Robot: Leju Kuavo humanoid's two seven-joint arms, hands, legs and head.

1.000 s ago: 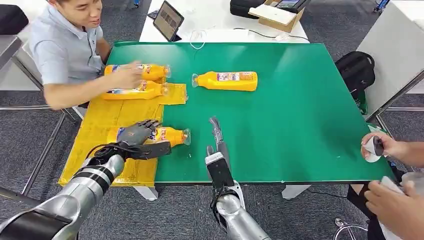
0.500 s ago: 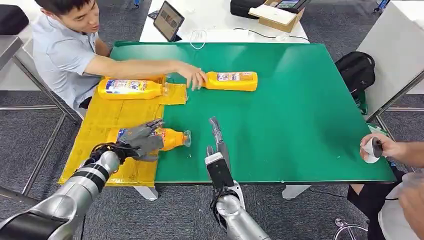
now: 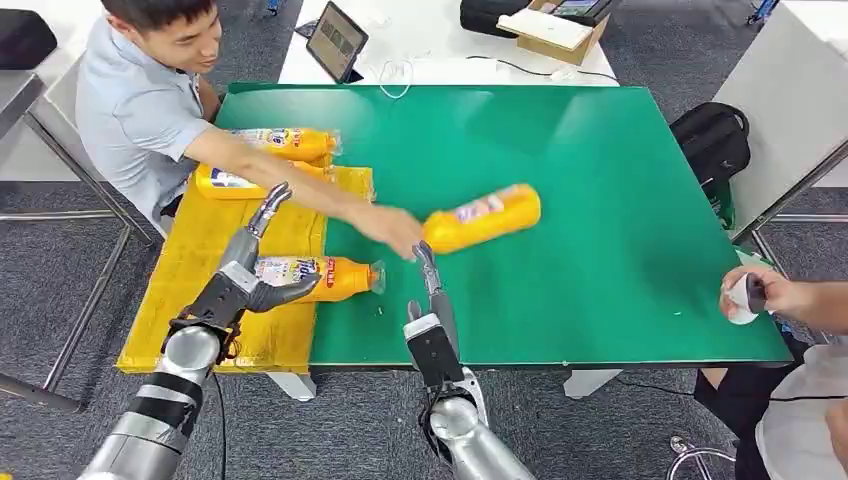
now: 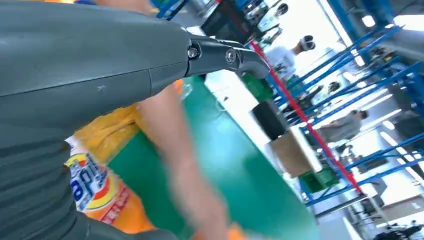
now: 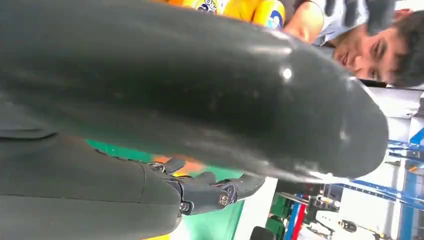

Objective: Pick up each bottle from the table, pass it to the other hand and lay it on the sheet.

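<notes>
Green table [image 3: 600,250], labelled bottles [image 3: 315,277] (writing unreadable)

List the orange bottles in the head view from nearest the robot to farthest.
Bottle by the left robot hand → bottle the person is moving across the green table → bottle under the person's arm → farthest bottle at the sheet's far edge.

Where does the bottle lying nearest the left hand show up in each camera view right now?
Head view: the nearest bottle lies on its side across the yellow sheet edge, beside the left hand.
Left wrist view: its label shows close under the hand.
Right wrist view: I cannot tell.
Shared landmark: the green table.
</notes>
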